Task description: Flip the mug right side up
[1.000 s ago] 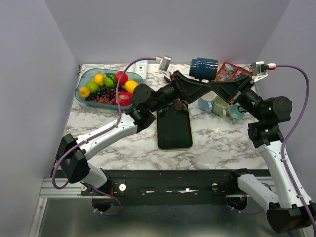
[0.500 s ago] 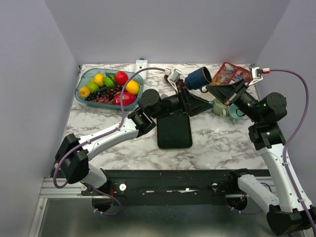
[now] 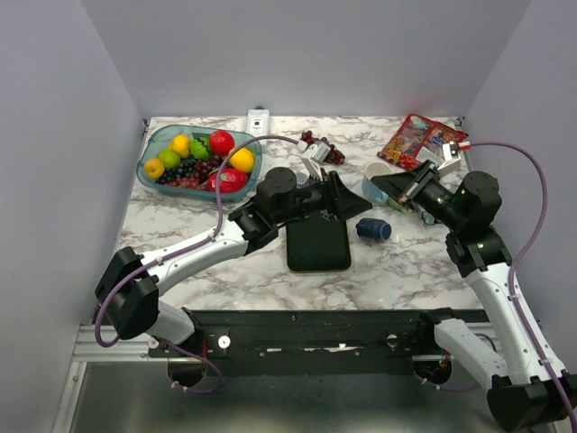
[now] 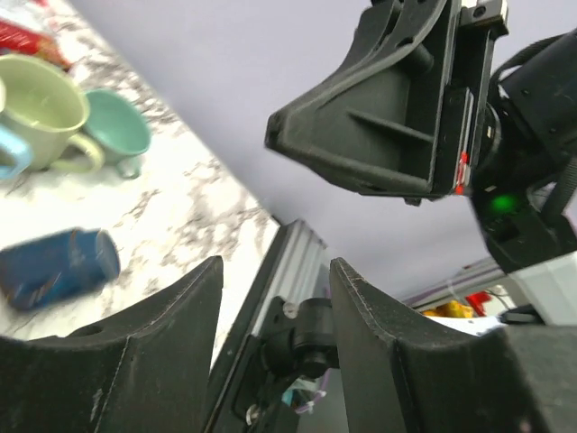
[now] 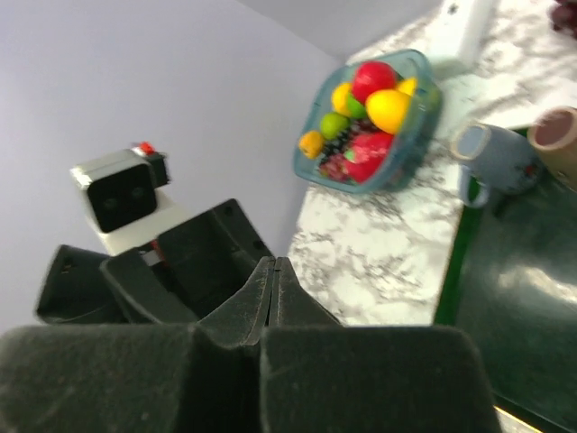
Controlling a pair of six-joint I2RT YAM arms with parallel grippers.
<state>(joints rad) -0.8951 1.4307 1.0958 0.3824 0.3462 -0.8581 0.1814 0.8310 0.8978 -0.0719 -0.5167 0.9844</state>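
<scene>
Marble table (image 3: 406, 262): blue mug (image 3: 373, 229) on side, beside black pad (image 3: 317, 242), away from edges.

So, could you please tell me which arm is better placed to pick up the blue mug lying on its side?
Probably the left: the left gripper is part open, though high above the table, while the right gripper is shut.
</scene>
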